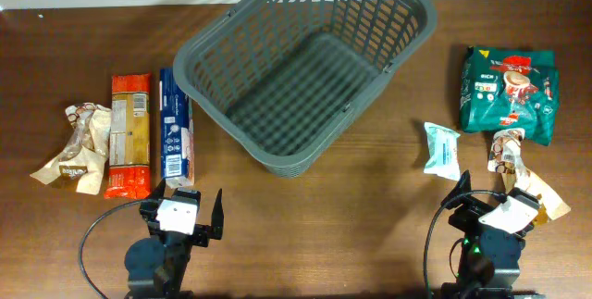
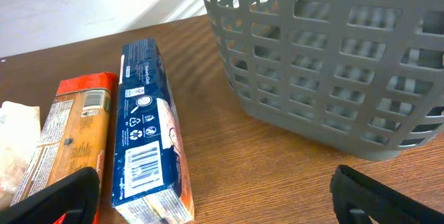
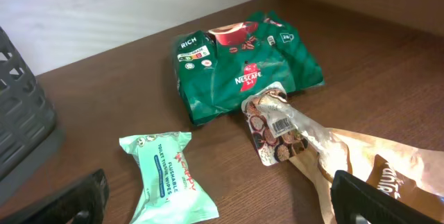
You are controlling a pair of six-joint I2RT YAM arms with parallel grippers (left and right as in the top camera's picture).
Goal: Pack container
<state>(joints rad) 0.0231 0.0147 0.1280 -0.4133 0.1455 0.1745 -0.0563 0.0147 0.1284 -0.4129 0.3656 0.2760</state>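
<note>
The dark grey lattice basket point(image 1: 305, 68) stands at the table's back middle, with nothing in it; its wall fills the upper right of the left wrist view point(image 2: 326, 57). My left gripper point(image 1: 190, 218) is open and holds nothing, near the front edge, just in front of a blue packet point(image 1: 175, 135) that also shows in the left wrist view point(image 2: 147, 148). My right gripper point(image 1: 490, 208) is open and holds nothing, in front of a mint wipes pack point(image 3: 166, 175) and a brown cookie wrapper point(image 3: 305, 137).
An orange packet point(image 1: 129, 134) and a crumpled tan wrapper point(image 1: 76, 149) lie left of the blue packet. A green Nescafe bag point(image 1: 509, 91) lies at the right, and the wipes pack point(image 1: 442, 149) sits left of it.
</note>
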